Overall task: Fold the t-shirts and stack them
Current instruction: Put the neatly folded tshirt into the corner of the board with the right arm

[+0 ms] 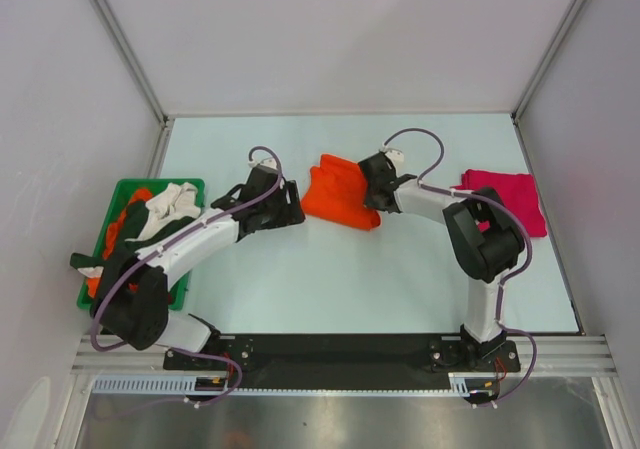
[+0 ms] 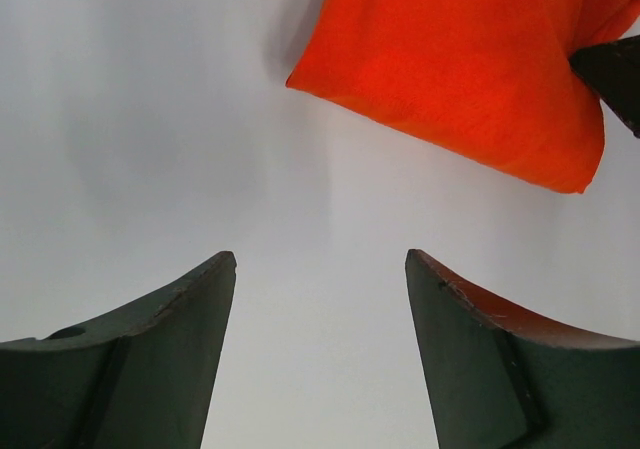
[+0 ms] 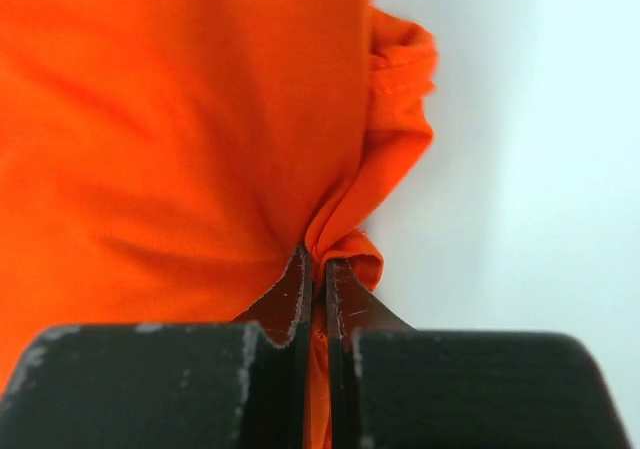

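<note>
A bright orange t-shirt point(image 1: 338, 197) lies folded in the middle of the table. My right gripper point(image 1: 374, 187) is at its right edge, shut on a pinched fold of the cloth point(image 3: 345, 219), and in the right wrist view the orange t-shirt point(image 3: 170, 139) fills the left side ahead of that gripper point(image 3: 318, 261). My left gripper point(image 1: 291, 205) hovers just left of the shirt, open, with only bare table between its fingers point(image 2: 320, 269). The left wrist view has the orange t-shirt point(image 2: 460, 69) ahead to the right. A magenta-red t-shirt point(image 1: 505, 197) lies folded at the right.
A green plastic bin point(image 1: 160, 183) sits at the left edge, holding cream point(image 1: 172, 209), dark green point(image 1: 120, 254) and orange point(image 1: 125, 224) shirts, partly under my left arm. White walls enclose the table on three sides.
</note>
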Available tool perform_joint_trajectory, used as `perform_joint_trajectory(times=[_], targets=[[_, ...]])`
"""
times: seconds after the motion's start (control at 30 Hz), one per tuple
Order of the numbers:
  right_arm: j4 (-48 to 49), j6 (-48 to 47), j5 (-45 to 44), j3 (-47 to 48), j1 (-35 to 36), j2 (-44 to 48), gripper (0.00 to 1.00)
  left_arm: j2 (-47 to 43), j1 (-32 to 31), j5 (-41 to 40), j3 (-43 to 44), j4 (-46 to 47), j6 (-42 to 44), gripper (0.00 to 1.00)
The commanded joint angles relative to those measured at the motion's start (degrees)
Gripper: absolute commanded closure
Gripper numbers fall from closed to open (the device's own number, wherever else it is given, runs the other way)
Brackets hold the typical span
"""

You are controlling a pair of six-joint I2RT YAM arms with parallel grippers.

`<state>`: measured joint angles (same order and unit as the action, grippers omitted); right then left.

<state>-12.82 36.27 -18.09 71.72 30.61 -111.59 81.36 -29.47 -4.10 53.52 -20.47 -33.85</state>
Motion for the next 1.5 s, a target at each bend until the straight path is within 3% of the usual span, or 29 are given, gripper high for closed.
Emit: perform_joint_trajectory(times=[0.0,0.53,1.13,1.47], targets=[[-7.83,-3.84,-5.02,2.54,1.03,3.92,1.00,-3.05,-0.50,0.23,-0.87,0.61,-1.13,0.25],[-18.91,-14.03,-20.49,12.39,4.11,11.74,1.00,-4.55,-0.76,1.02,-1.75,0.34,-0.78,0.26],[-26.38,-16.50,-25.42,13.62,-4.41,25.98,1.00,-9.46,-1.46,2.16,-6.66,0.78,-1.57,0.27],[-27.00,-18.08,-23.84,11.60,-11.09,30.99,1.00,-10.00,-2.78,1.99,-8.17,1.31,-2.63,0.26]])
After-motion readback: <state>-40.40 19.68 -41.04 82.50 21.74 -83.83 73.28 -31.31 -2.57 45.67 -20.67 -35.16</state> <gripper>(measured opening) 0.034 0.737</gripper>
